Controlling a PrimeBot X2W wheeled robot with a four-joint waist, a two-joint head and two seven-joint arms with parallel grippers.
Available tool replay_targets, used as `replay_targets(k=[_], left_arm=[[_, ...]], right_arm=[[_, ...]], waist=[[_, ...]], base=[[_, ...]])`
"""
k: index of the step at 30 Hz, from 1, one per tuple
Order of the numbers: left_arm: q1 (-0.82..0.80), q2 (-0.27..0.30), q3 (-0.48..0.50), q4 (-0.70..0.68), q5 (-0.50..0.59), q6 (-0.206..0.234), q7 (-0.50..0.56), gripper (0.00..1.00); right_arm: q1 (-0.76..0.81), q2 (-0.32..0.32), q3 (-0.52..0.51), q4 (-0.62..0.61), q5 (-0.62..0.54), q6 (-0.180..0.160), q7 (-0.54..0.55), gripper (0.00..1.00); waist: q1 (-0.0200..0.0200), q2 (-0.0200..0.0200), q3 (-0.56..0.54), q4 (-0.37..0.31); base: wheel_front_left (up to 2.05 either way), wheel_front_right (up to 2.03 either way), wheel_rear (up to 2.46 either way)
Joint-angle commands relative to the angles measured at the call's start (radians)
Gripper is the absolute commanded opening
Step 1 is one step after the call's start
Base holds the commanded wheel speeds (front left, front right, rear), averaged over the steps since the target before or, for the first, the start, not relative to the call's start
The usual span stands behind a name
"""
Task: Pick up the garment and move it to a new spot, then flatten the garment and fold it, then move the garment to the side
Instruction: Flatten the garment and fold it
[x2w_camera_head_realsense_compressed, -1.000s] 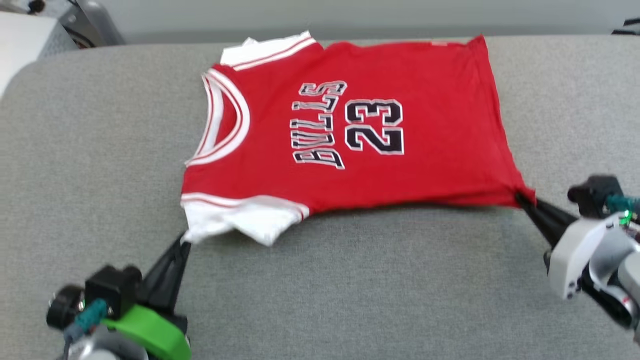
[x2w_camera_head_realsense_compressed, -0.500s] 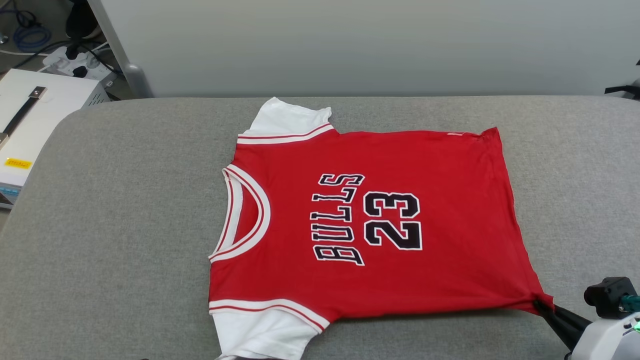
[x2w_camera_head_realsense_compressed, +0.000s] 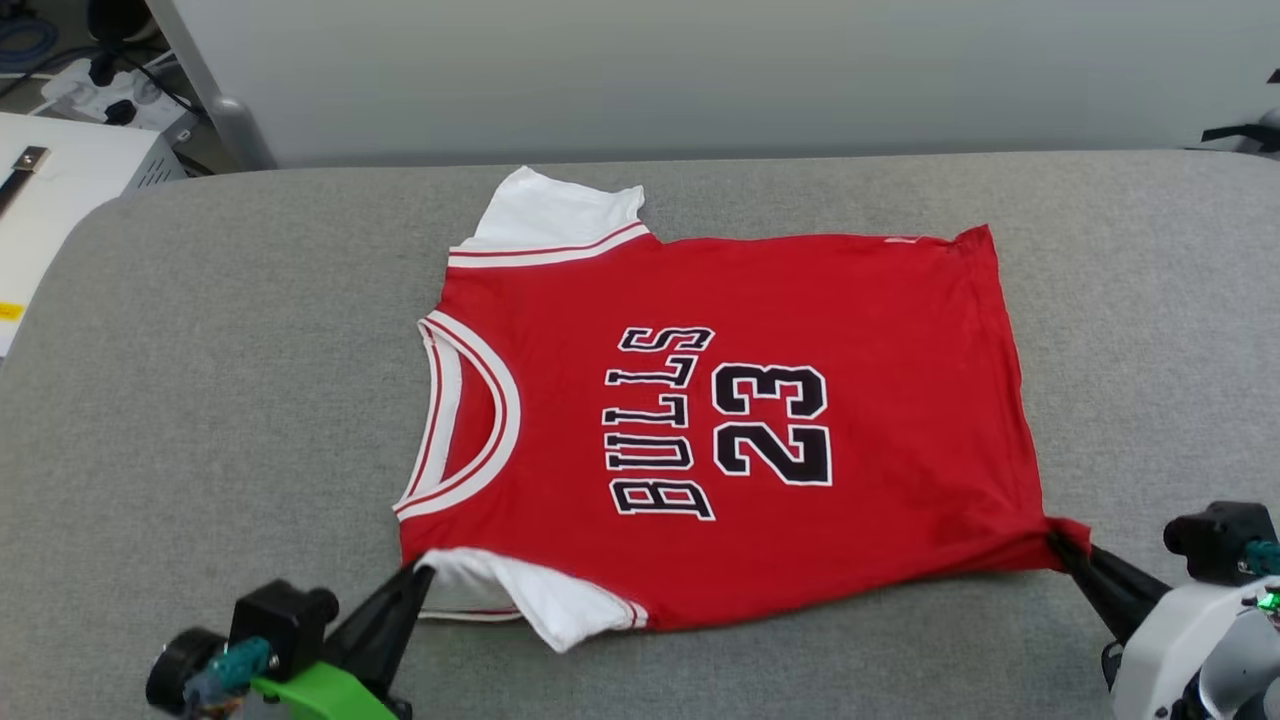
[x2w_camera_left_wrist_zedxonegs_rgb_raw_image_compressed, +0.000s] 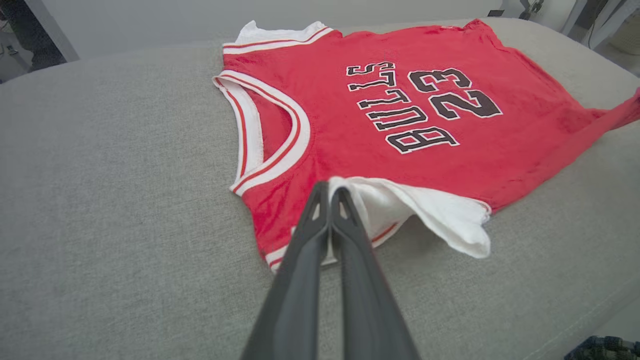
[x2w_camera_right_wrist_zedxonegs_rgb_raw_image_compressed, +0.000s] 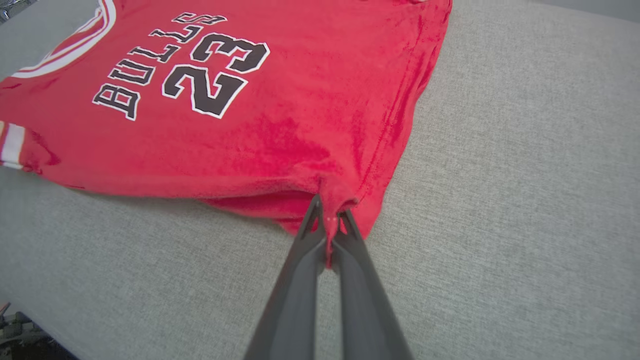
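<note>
On the middle of the grey padded surface (x2w_camera_head_realsense_compressed: 200, 400) lies the red, white-sleeved jersey T-shirt (x2w_camera_head_realsense_compressed: 720, 400). My left pincer (x2w_camera_head_realsense_compressed: 418, 575) clamps its near sleeve, my right pincer (x2w_camera_head_realsense_compressed: 1060, 542) its near hem corner. Uneven pulling may rumple it.

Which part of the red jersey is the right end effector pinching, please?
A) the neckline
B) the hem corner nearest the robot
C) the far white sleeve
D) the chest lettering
B: the right end effector is shut on a bunched red hem corner of the jersey.
</note>
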Motion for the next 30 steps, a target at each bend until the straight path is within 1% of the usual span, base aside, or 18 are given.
replay_targets(k=[1,3,7,14,18,25,30], left_arm=[[-0.051,-0.002,0.008,0.011,0.018,-0.011,-0.005,0.00],[-0.118,0.001,0.006,0.030,0.047,-0.028,0.006,0.00],[-0.247,-0.014,0.014,0.091,0.081,-0.058,0.011,0.00],[-0.449,-0.033,0.011,0.258,0.112,-0.149,0.017,0.00],[-0.541,-0.054,0.003,0.364,0.119,-0.190,0.012,0.00],[-0.652,-0.093,-0.033,0.542,0.127,-0.230,-0.010,0.00],[-0.687,-0.124,-0.076,0.658,0.123,-0.242,-0.022,0.00]], right_arm=[[-0.031,0.008,-0.011,-0.008,-0.010,0.000,0.005,0.00],[-0.053,0.016,-0.027,-0.011,-0.013,0.000,0.006,0.00],[-0.093,0.026,-0.045,-0.017,-0.018,0.000,0.008,0.00],[-0.185,0.048,-0.046,0.006,0.006,0.000,0.020,0.00],[-0.256,0.051,-0.030,0.043,0.020,0.000,0.029,0.00],[-0.380,0.063,0.029,0.126,0.036,0.000,0.041,0.00],[-0.446,0.077,0.086,0.212,0.039,0.000,0.052,0.00]], waist=[[0.0001,0.0000,0.031,-0.016],[0.0001,0.0000,0.060,-0.019],[0.0001,0.0000,0.116,-0.031],[0.0001,0.0000,0.197,-0.050],[0.0001,0.0000,0.234,-0.056],[0.0001,0.0000,0.287,-0.062],[0.0001,0.0000,0.306,-0.061]], base=[[0.00,0.00,0.00],[0.00,0.00,0.00],[0.00,0.00,0.00],[0.00,0.00,0.00],[0.00,0.00,0.00],[0.00,0.00,0.00],[0.00,0.00,0.00]])
